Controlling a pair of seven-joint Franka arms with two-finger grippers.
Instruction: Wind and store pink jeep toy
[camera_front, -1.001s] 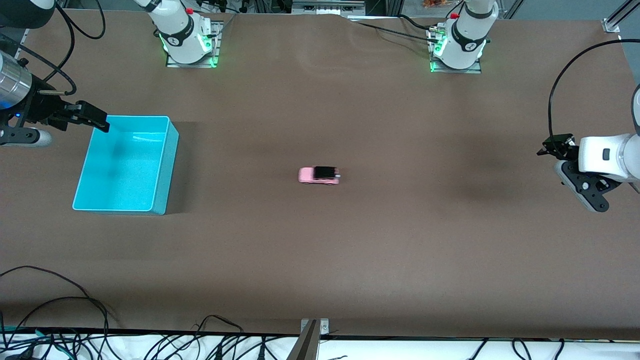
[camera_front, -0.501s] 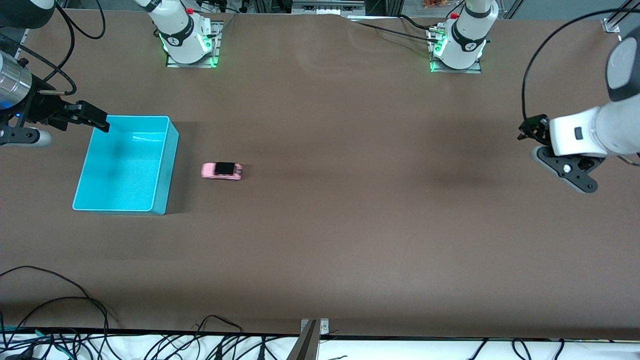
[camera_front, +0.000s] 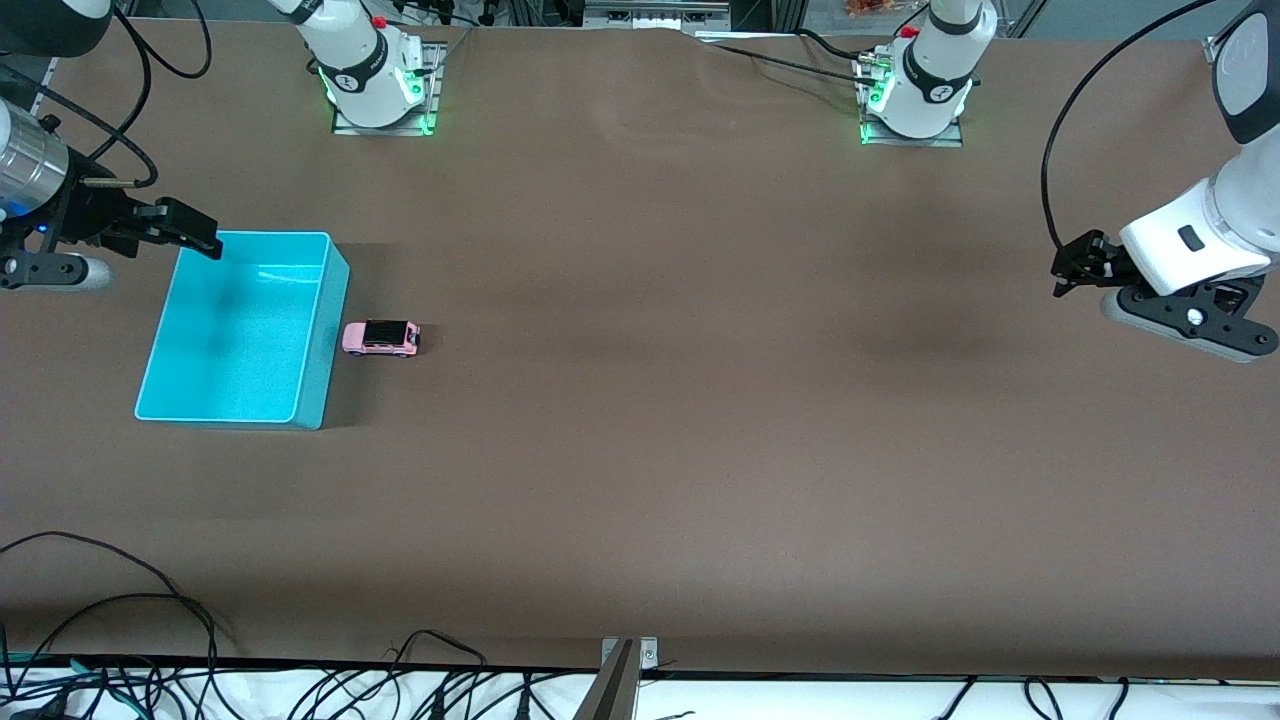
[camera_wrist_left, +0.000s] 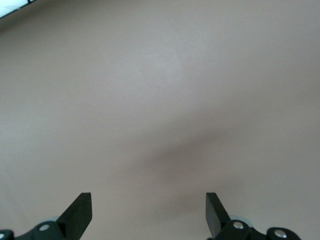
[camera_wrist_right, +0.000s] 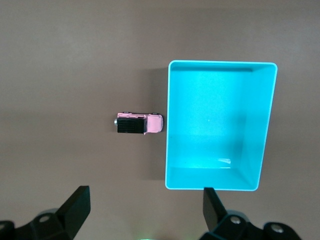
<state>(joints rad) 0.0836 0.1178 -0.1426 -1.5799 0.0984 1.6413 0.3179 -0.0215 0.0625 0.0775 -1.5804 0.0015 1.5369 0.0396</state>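
Front view: turquoise bin (camera_front: 310, 340) without contents, pink jeep toy (camera_front: 381, 338) against its wall.

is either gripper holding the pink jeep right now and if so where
Neither. The pink jeep toy sits on the table against the turquoise bin; left gripper and right gripper are open.

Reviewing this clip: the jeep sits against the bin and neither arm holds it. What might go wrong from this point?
The pink jeep toy rests against the turquoise bin, so a finger of the open right gripper may hit the bin wall or push the bin. If the toy keeps any spring tension, it might roll off when lifted or nudged. The open left gripper hangs over the table's other end, too distant to help quickly.
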